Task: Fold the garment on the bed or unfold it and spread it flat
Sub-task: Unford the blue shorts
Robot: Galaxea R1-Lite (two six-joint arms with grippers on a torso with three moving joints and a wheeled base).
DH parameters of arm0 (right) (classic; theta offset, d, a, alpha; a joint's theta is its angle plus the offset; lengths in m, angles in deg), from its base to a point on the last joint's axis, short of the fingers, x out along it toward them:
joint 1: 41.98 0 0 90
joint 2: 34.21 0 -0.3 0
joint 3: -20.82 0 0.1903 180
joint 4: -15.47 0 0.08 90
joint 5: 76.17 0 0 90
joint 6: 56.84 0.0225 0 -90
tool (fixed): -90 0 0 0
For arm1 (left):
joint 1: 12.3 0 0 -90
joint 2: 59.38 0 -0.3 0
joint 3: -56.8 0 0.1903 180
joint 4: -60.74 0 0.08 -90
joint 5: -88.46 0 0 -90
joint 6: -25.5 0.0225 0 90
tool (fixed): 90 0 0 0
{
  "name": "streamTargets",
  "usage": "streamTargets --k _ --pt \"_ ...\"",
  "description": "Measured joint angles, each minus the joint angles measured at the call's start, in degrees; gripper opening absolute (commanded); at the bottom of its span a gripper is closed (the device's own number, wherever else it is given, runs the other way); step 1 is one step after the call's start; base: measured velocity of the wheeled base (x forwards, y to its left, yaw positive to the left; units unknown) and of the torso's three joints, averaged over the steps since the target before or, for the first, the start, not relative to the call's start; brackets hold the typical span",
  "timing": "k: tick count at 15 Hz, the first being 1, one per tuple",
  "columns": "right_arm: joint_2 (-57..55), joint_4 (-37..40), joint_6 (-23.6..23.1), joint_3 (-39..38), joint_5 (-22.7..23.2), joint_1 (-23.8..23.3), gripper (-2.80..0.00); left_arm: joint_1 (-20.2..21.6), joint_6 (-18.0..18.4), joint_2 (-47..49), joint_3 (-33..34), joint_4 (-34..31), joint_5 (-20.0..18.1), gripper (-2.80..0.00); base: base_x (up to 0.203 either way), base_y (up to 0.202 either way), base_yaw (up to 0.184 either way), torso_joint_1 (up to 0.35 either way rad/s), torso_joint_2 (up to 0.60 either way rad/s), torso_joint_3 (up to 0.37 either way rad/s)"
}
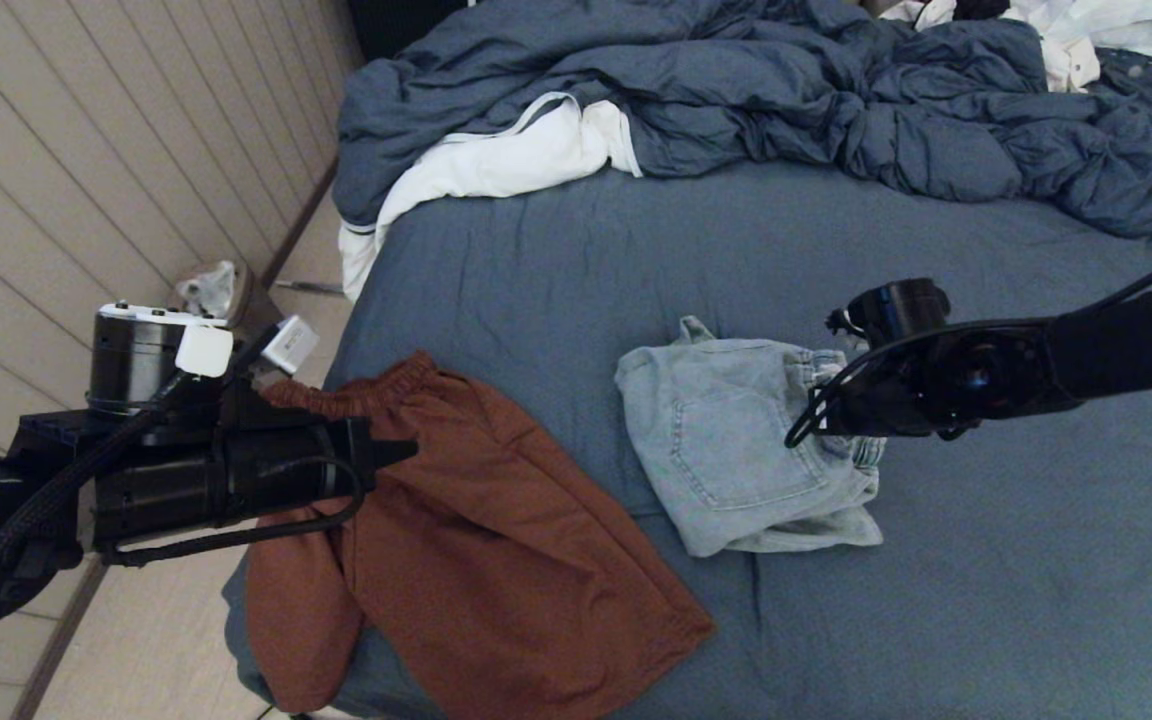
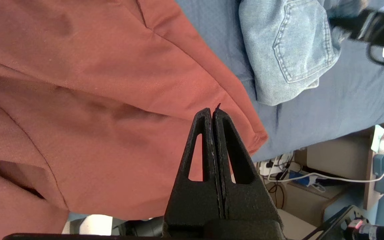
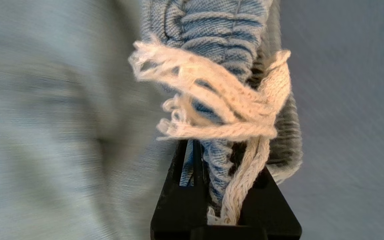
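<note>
Rust-brown shorts [image 1: 476,560] lie flat at near left edge of bed [image 1: 936,600], partly overhanging. Left gripper [image 2: 212,111] hovers above them, fingers [image 2: 227,143] pressed together, empty. Folded light denim shorts [image 1: 726,450] lie mid-bed, right of brown pair. Right gripper [image 3: 223,160] at their right edge, fingers clamped on gathered denim waistband and white drawstring [image 3: 232,110]. Rumpled duvet [image 1: 836,100] at far side.

No readable text, label or number shows anywhere.
</note>
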Motion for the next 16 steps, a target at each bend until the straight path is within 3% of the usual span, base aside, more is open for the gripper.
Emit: streamTargets --k 5,8,11,16 --pt "12.2 -1.5 7.6 0.2 0.0 6.2 -2.8 0.0 0.0 -0.4 0.3 0.0 0.0 -2.8 0.0 0.0 0.0 0.0 0.0 0.0" --pt "21.1 -1.7 11.0 1.3 -0.3 13.9 -2.8 0.0 0.0 -1.2 0.6 0.1 -0.1 -2.8 0.0 0.0 0.0 0.0 0.0 0.0" --pt "25.4 -1.7 12.1 6.9 -2.4 20.7 -2.8 -0.2 0.6 -3.4 3.5 4.6 -2.1 -2.8 0.0 0.0 0.0 0.0 0.0 0.0" --pt "22.9 0.7 12.5 17.2 -5.1 31.1 -2.8 -1.1 1.0 -7.9 7.4 12.6 -1.7 -2.8 0.0 0.0 0.0 0.0 0.0 0.0"
